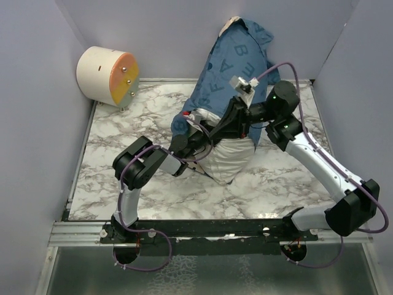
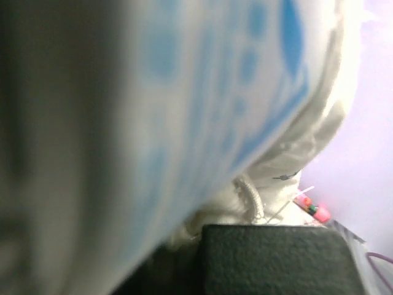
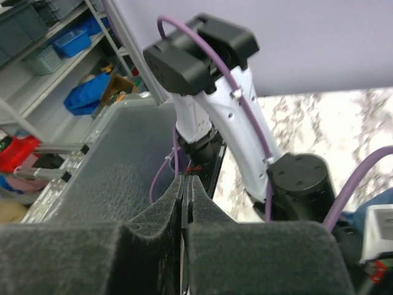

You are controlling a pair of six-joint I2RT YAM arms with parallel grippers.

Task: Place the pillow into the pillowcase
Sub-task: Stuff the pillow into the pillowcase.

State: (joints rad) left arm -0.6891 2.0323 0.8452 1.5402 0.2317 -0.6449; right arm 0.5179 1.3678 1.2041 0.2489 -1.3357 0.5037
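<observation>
so, left of pillow (image 1: 230, 161): i see left gripper (image 1: 195, 134) pinched on pillow itself | pillow: mid-table, far half inside pillowcase, near end bare | right of it: right gripper (image 3: 186, 203) fingers pressed together, holding nothing

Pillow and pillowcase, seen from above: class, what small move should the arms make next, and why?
Probably the left gripper should push the pillow further into the pillowcase, because the pillow's near end remains uncovered and the right gripper is shut on nothing.
</observation>
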